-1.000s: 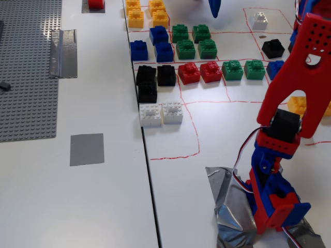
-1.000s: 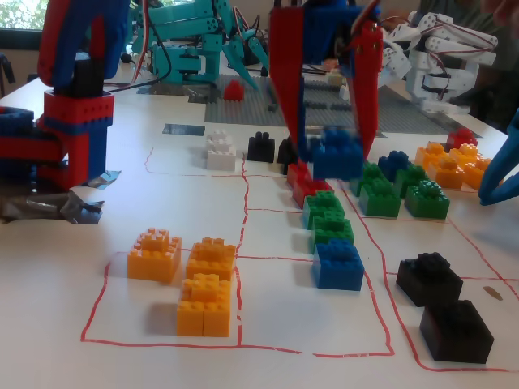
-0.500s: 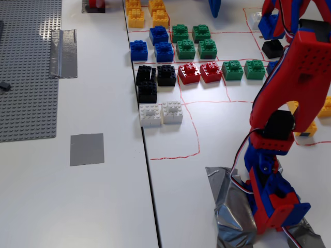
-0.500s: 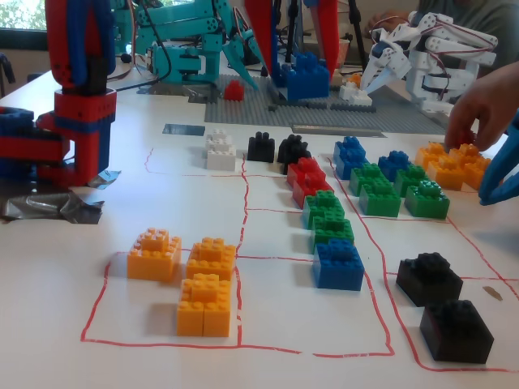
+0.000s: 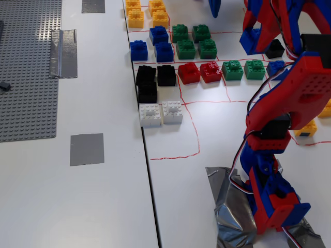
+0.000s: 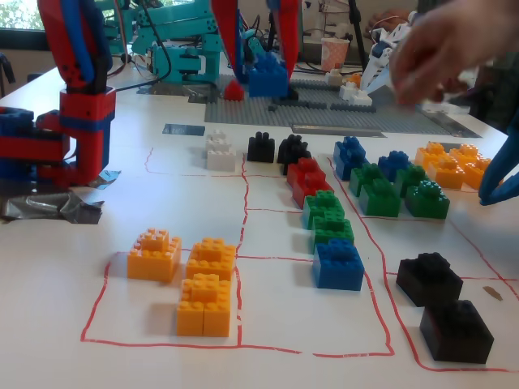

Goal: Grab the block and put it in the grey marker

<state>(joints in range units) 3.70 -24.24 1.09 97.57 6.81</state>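
The block (image 5: pixel 249 41), a small blue studded brick, hangs in the air between the fingers of my gripper (image 5: pixel 254 37), above the brick-sorting area at the upper right of a fixed view. In the other fixed view the gripper (image 6: pixel 263 83) is shut on the block (image 6: pixel 268 77), its red fingers (image 6: pixel 235 57) on either side. The grey marker (image 5: pixel 87 149) is a flat matte grey square on the left table, far from the gripper. It also shows as a small dark patch (image 6: pixel 182 129) in the low fixed view.
Rows of yellow, blue, green, red, black and white bricks (image 5: pixel 185 49) fill red-lined cells. A studded grey baseplate (image 5: pixel 26 67), a silver tape strip (image 5: pixel 63 53) and a second grey patch (image 5: pixel 93 5) lie on the left. A blurred human hand (image 6: pixel 454 40) hovers at the right.
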